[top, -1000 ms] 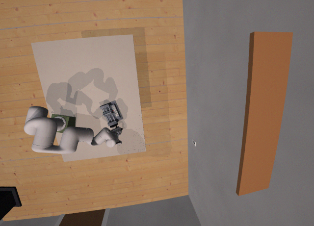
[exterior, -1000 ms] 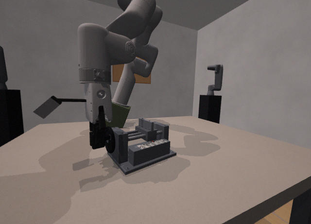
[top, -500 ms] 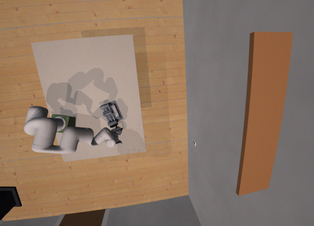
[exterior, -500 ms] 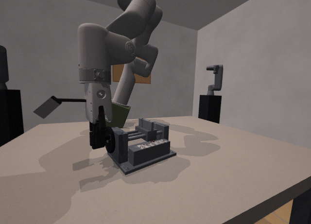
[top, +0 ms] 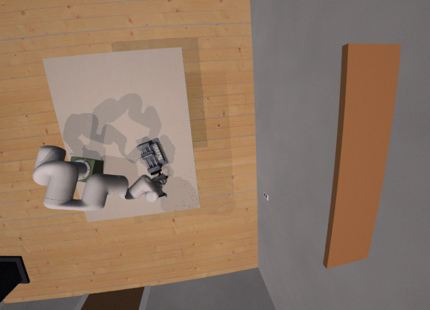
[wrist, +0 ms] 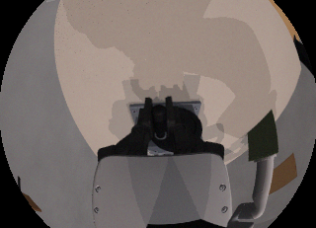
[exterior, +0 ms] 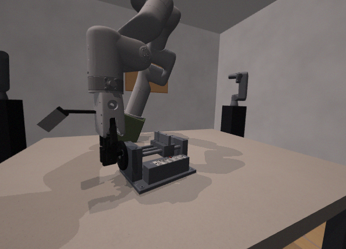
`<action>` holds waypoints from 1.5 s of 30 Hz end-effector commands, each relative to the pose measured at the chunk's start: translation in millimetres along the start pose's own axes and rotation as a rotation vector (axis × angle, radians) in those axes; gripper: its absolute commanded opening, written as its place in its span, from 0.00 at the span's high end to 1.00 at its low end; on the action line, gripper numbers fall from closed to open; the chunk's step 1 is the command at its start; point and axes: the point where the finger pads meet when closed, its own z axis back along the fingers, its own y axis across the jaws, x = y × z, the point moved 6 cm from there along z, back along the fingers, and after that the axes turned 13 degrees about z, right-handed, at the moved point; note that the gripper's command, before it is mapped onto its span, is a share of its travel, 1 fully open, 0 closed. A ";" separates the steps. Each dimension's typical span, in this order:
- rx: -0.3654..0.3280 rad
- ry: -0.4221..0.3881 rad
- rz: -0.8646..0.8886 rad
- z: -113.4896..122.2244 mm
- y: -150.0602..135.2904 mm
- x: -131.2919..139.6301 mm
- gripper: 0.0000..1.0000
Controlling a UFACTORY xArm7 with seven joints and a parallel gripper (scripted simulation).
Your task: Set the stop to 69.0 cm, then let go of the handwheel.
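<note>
A dark grey stop fixture (exterior: 160, 161) stands on the beige table, with guide rods, a sliding stop block (exterior: 165, 143) and a scale strip with a red mark (exterior: 168, 159) on its front bar. It also shows from above in the top view (top: 152, 155). A black handwheel (exterior: 121, 157) sits at the fixture's left end. My gripper (exterior: 110, 154) comes straight down beside it and is shut on the handwheel's handle. In the wrist view the two dark fingers close on the handle above the fixture; the handle itself is mostly hidden.
The arm's green base (exterior: 134, 127) stands just behind the fixture. A flat grey camera paddle (exterior: 51, 119) sticks out left of the wrist. Two black pedestals (exterior: 233, 119) stand beyond the table. The table's edge runs close at the front right.
</note>
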 end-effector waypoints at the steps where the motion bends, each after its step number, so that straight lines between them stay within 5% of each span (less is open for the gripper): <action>1: -0.001 0.002 -0.001 0.7 0.0 -1.0 0.94; 45: -0.001 0.002 -0.001 -14.2 -4.4 -2.0 0.94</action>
